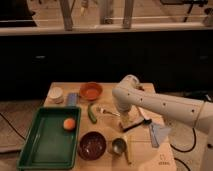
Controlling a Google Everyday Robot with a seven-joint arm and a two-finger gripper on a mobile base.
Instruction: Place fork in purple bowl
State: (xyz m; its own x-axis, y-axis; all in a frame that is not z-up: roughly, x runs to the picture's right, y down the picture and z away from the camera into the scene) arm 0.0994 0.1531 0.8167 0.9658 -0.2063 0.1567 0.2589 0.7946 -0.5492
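Over the middle of the wooden table (pixel 162 161), the gripper (pixel 127 119) is hanging low at the end of the white arm (pixel 160 104), just right of the fork (pixel 107 111). Whether it is clenched, released or grasping anything cannot be told. The fork is lying on the bare tabletop between the gripper and a green vegetable (pixel 92 113), well apart from the purple bowl (pixel 92 145). A dark-handled knife (pixel 135 125) is lying just beside the gripper.

The purple bowl is sitting near the front edge, next to the green tray (pixel 40 152), which is holding an orange fruit (pixel 69 123). A small metal cup (pixel 118 146) and a yellow-handled utensil (pixel 125 154) are resting to the bowl's right. An orange bowl (pixel 91 91) and a white cup (pixel 56 94) are standing at the back.
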